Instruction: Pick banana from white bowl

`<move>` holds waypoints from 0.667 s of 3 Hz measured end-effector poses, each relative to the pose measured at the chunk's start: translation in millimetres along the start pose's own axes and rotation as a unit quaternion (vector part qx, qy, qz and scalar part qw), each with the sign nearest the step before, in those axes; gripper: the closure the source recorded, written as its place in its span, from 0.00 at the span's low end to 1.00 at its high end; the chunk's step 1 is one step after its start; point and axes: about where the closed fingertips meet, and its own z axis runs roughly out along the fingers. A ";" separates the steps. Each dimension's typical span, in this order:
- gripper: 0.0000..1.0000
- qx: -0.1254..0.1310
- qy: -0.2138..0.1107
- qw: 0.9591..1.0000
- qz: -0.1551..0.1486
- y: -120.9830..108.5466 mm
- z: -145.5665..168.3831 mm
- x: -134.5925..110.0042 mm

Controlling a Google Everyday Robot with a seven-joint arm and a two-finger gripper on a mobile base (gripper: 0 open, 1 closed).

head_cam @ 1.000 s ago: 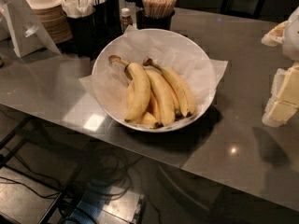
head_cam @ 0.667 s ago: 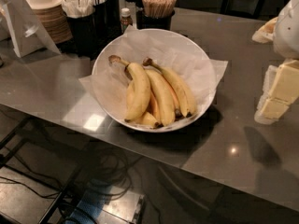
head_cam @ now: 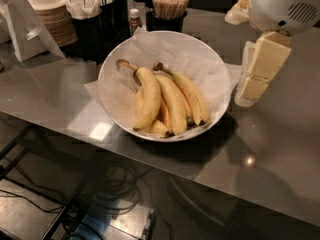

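Note:
The white bowl (head_cam: 120, 59), wide and lined with crinkled white paper, stands on the grey counter. It holds several bananas. The plump, curved yellow banana (head_cam: 149, 98) lies at the left of the bunch, stem pointing to the back left. Two more yellow bananas (head_cam: 175, 104) lie to its right, with a thinner orange-tinted one (head_cam: 186, 104) between them. My gripper (head_cam: 248, 90) hangs at the right, just outside the bowl's right rim and above the counter, holding nothing. The white arm housing (head_cam: 285, 6) is above it.
At the back left stand stacked cream and brown paper bowls (head_cam: 47, 9), a black holder with packets (head_cam: 90, 19), a small bottle (head_cam: 134, 20) and a cup of wooden stirrers (head_cam: 169, 9). The counter's front edge runs below the bowl, with cables on the floor (head_cam: 100, 184).
My gripper has moved left from the right edge of the view to beside the bowl's right rim. The bowl and bananas have not moved.

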 end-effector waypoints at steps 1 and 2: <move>0.00 -0.024 -0.044 0.999 -0.020 -20.8 7.2 -38.0; 0.00 -0.052 -0.073 0.996 -0.009 -38.2 27.5 -55.4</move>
